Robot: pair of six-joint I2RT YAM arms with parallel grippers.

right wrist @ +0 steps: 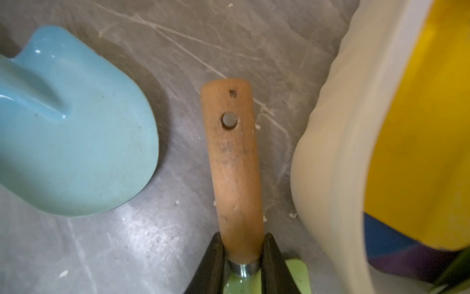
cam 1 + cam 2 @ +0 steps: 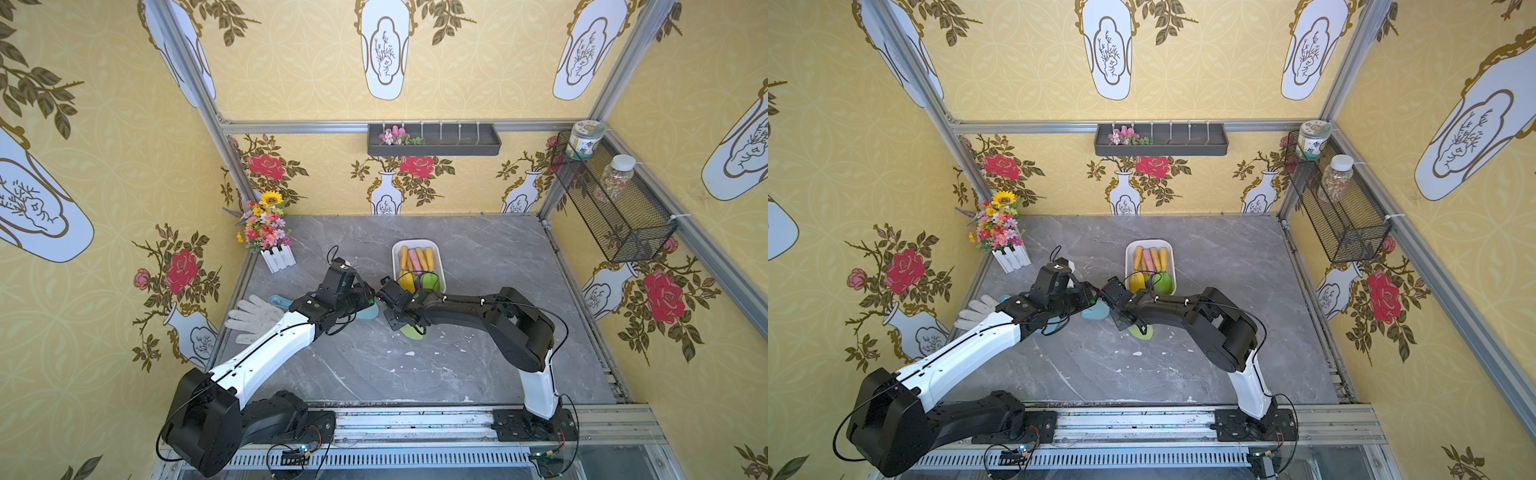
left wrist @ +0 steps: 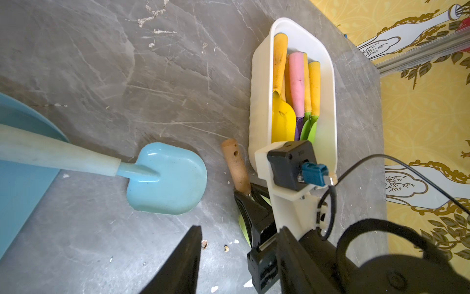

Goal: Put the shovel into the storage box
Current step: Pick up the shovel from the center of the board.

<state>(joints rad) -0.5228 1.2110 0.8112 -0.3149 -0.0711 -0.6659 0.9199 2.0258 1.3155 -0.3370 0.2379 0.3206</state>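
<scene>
right gripper [image 1: 243,244]: jaws are clamping the wooden handle of the green shovel [image 1: 232,163], close to its metal ferrule.
left gripper [image 3: 239,227]: jaws are standing apart, gripping nothing.
green shovel: is sitting outside the storage box [image 3: 256,101], handle end just beside its wall.
storage box: is holding the stored shovels [image 3: 282,119], yellow- and pink-handled.
blue shovel [image 3: 165,178]: is lying on the surface [image 3: 101,76] nearby.

The shovel [image 1: 234,165] held in the right hand [image 1: 243,244] has a matt, worn wooden handle with a shiny metal collar. Beside the hand, the blue shovel [image 1: 76,127] looks glossy and smooth, and the storage box [image 1: 330,152] is smooth white plastic. The worktop [image 1: 127,241] looks like scratched grey stone.
</scene>
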